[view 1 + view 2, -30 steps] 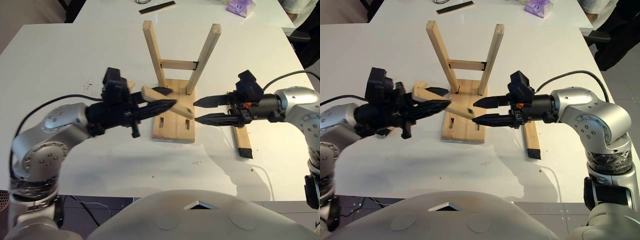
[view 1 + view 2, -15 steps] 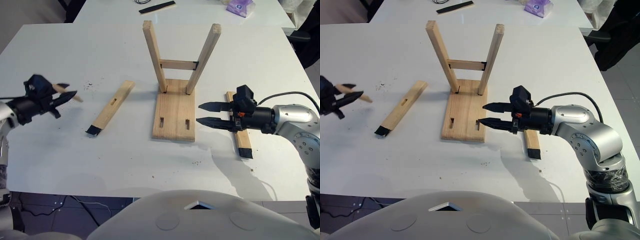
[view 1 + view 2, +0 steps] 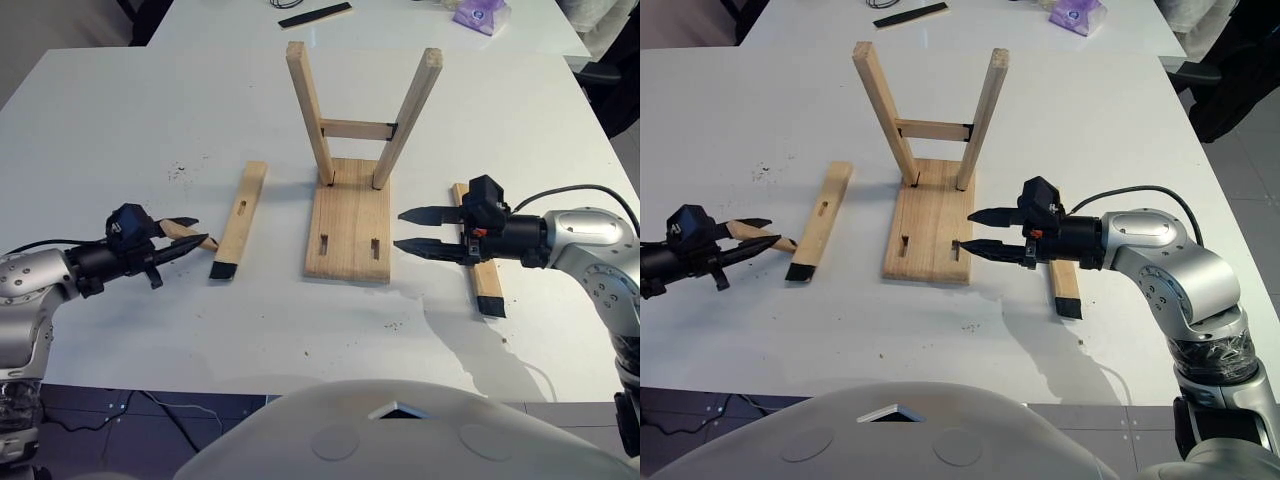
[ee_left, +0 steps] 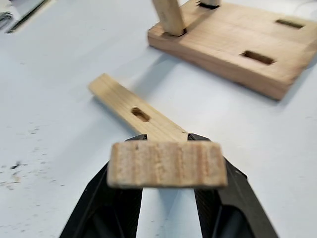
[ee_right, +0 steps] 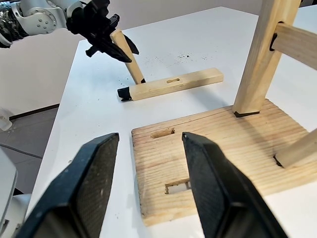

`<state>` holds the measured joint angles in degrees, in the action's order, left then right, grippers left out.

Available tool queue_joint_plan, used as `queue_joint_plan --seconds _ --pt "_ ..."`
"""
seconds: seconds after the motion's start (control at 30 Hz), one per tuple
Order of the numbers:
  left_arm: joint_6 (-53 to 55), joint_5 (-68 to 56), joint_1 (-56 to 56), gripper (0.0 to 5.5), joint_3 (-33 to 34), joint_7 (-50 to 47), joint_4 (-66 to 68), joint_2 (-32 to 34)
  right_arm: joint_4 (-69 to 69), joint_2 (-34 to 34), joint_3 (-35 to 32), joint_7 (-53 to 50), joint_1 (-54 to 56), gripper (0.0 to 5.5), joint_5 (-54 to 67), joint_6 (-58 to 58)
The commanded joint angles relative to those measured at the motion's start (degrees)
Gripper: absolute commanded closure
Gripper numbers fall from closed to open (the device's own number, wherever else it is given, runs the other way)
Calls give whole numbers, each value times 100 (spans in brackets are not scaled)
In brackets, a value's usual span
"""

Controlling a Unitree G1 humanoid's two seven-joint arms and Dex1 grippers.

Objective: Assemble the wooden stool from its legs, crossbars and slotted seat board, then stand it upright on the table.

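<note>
2 risks stand out to me from this pose. First, the left gripper (image 3: 185,238) is clamped on a short crossbar (image 4: 166,165) near 1 end, so I judge the piece could pivot or slip if its free end meets wood at an angle. Second, the left loose leg (image 3: 238,215) lies unbraced on the table (image 3: 120,120); a push into its slot would probably skid it rather than seat the joint. A wide sweep by either arm could also knock the 2 standing legs (image 3: 308,110), which rise from the far end of the board (image 3: 347,200) and are tied by 1 fitted crossbar (image 3: 355,129).

Layout: the board lies flat at the table's centre, with 2 empty slots (image 3: 325,242) at its near end. The left loose leg lies just left of it, dark-capped end toward me. The held crossbar's tip sits close beside that capped end; I cannot tell if it touches. The right gripper (image 3: 400,229) has its fingers part open and holds nothing. It hovers at the board's right edge, level with the empty slots. The right loose leg (image 3: 488,290) lies below that arm's wrist, just right of the board.
</note>
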<state>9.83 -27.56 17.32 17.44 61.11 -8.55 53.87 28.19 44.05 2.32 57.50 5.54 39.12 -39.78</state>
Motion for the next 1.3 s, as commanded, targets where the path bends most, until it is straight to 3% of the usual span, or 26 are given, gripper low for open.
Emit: queue_joint_plan --seconds 0.03,0.23,0.47,0.7,0.83,1.3 --pt "332 -99 62 421 60 137 -288 81 -17 72 34 44 6 314 -110 86" --pt "608 -70 -797 421 6 197 -363 311 -53 34 95 40 -43 314 -245 192" --pt "-620 744 -2424 421 -968 602 647 40 -117 -87 250 -35 -44 314 -417 307" --pt "-2133 1686 -3385 421 -1774 1182 2565 -91 -129 -119 309 -55 -93 314 -495 360" --pt "-2575 1729 -3676 421 -1839 1393 3295 -166 -107 -90 428 -62 -173 314 -666 468" --pt "-2660 1616 -3936 421 -1796 1643 3486 -287 -87 -117 519 -61 -224 314 -773 522"
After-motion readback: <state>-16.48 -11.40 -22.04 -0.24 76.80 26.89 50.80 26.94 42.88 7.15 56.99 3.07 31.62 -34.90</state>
